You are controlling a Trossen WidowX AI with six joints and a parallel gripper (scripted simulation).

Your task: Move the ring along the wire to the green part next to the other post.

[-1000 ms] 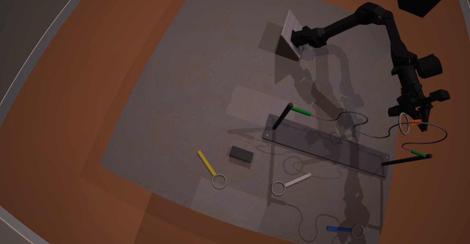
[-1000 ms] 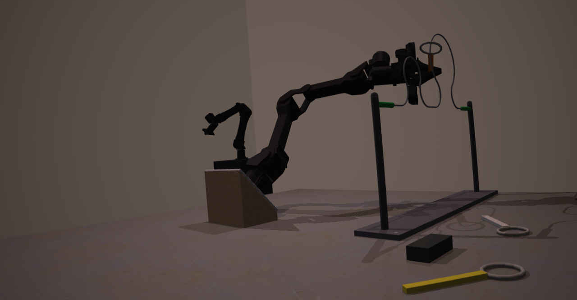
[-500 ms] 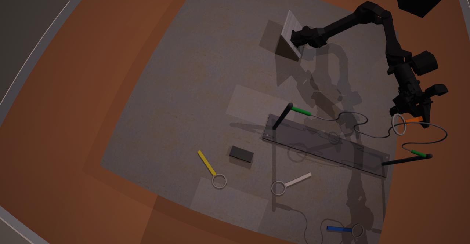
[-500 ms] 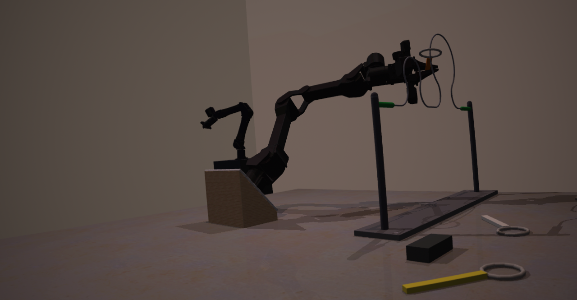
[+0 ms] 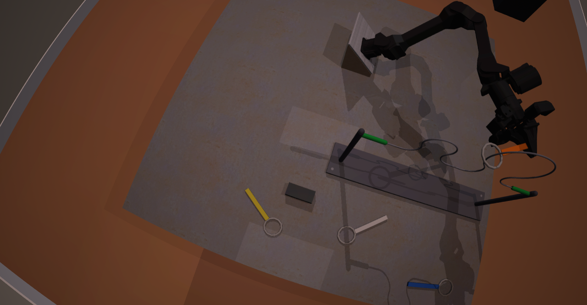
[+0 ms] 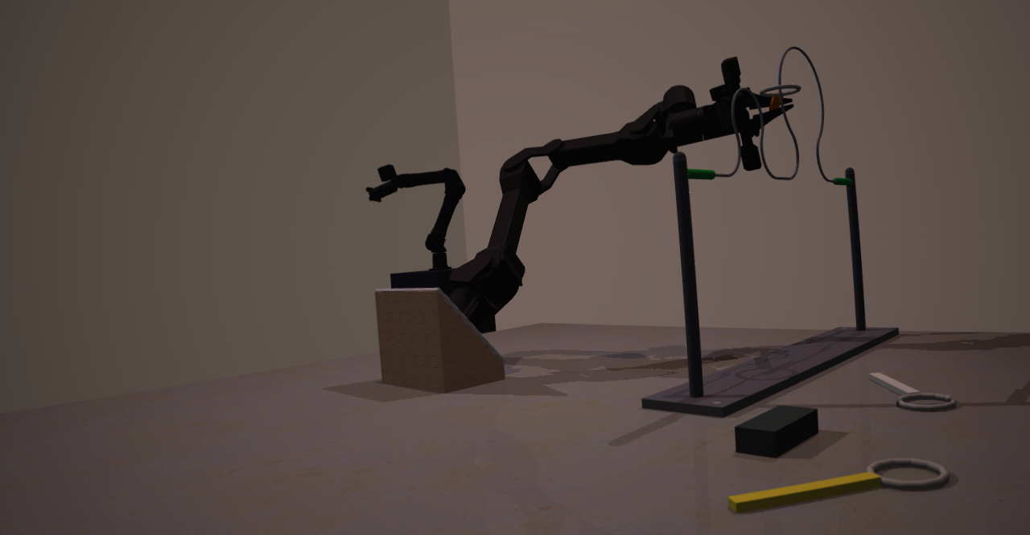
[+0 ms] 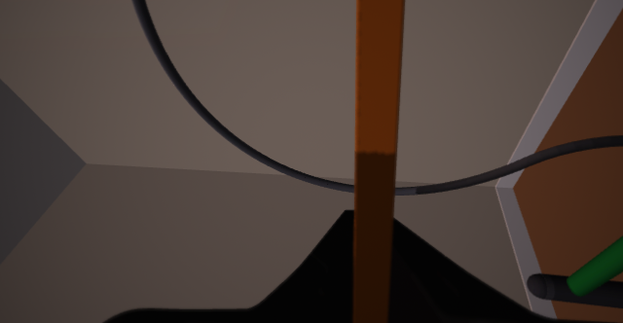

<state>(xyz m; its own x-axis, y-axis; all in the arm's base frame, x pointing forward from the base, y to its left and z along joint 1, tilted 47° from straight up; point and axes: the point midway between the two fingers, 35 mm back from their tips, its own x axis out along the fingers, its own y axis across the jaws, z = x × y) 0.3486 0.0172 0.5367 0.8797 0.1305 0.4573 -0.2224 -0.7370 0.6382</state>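
Note:
The ring (image 5: 483,155) (image 6: 780,94) is around the grey wire (image 5: 555,166) (image 6: 821,110) (image 7: 219,129) on the rising side of its tallest loop. In the exterior view it looks nearly flat. I cannot tell if it touches the wire. My gripper (image 5: 529,145) (image 6: 789,102) (image 7: 363,222) is shut on the orange handle (image 5: 512,149) (image 6: 776,102) (image 7: 380,70). The wire passes close to the fingers. The near green part (image 5: 374,138) (image 6: 700,174) joins the near post (image 5: 351,146) (image 6: 687,279); the far green part (image 5: 520,190) (image 6: 842,181) (image 7: 596,274) joins the far post (image 5: 504,198) (image 6: 855,258) (image 7: 555,288).
The posts stand on a dark base board (image 5: 334,165) (image 6: 680,404). A black block (image 5: 300,192) (image 6: 776,431), a yellow-handled ring (image 5: 256,204) (image 6: 803,491), a white-handled ring (image 5: 371,224) (image 6: 892,383) and a blue-handled ring (image 5: 422,285) lie on the table.

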